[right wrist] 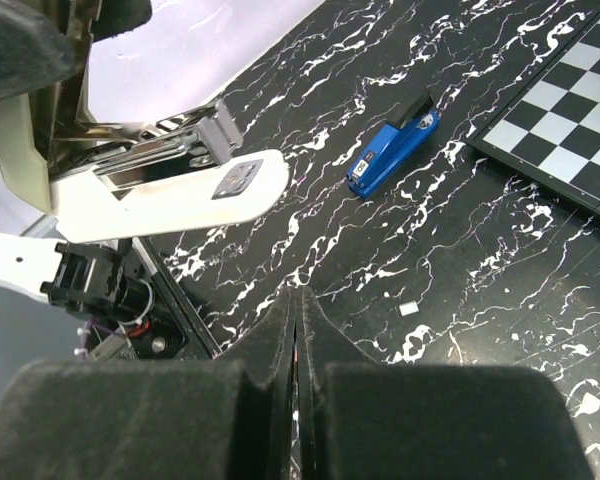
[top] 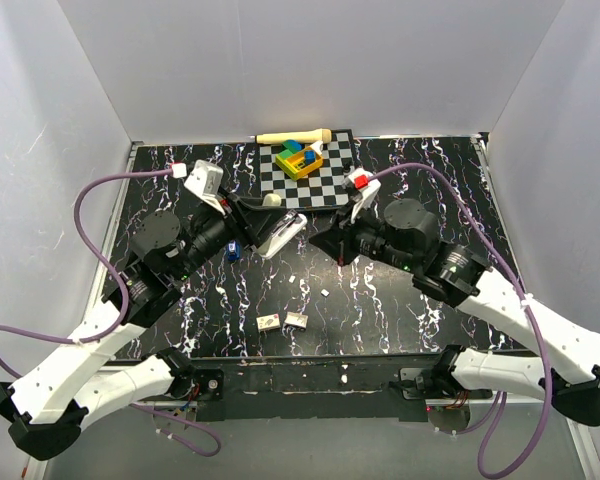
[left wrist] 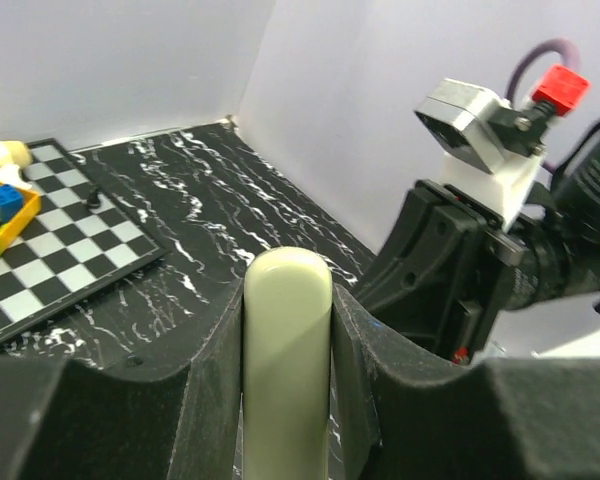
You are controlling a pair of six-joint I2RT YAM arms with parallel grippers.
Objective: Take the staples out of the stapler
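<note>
**Blue stapler lies untouched short of the chessboard**

The right tool is pinched fully together and empty. The blue stapler lies flat on the table, nearer than the chessboard and off its left corner. The left tool clamps a cream stapler, hinged open, in the air. The blue one looks light, rigid and slick, so it may skid. Grip it across its long sides at mid-body.

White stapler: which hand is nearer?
Left. The left hand grips the white stapler by one end. The right hand is shut and sits close beside the stapler's other end, not touching it.
</note>
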